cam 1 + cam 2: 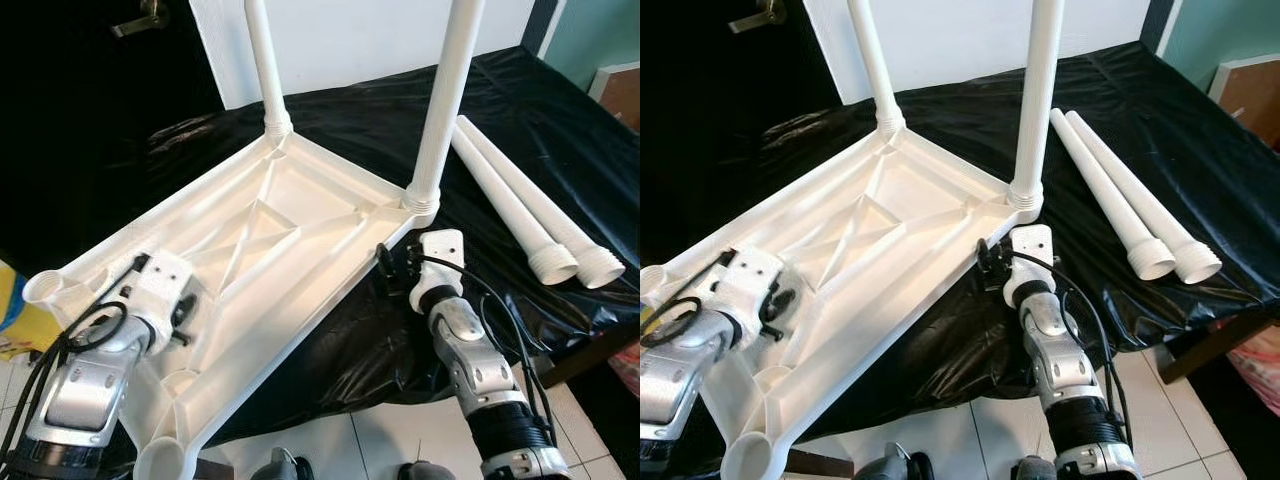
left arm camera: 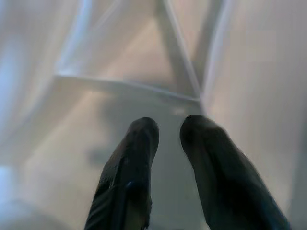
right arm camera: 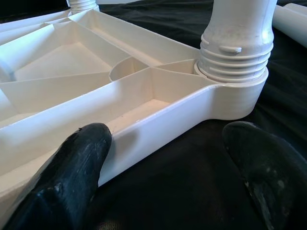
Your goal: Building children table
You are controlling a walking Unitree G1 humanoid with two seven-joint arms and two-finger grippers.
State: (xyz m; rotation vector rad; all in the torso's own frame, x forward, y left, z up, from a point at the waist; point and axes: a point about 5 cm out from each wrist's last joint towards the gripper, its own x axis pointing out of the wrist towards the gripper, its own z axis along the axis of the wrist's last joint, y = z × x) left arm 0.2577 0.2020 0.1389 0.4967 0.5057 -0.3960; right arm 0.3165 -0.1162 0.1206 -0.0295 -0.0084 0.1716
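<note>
Lying upside down on the black cloth (image 1: 540,110), tabletop (image 1: 270,215) is carrying two screwed-in legs (image 1: 443,100); two spare legs (image 1: 520,205) are waiting beside it. Left gripper (image 2: 168,136), fingers narrowly parted, is moving just above the ribs; right gripper (image 3: 168,158), spread wide, is facing the rim. Steadying the top before fetching a spare seems wise.

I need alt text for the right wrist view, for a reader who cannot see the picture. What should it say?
The right hand, fingers apart, is at the side rim of an upside-down white plastic tabletop, one finger close against the rim. Just beyond, a white leg stands screwed into the corner socket, and black cloth lies underneath.
</note>
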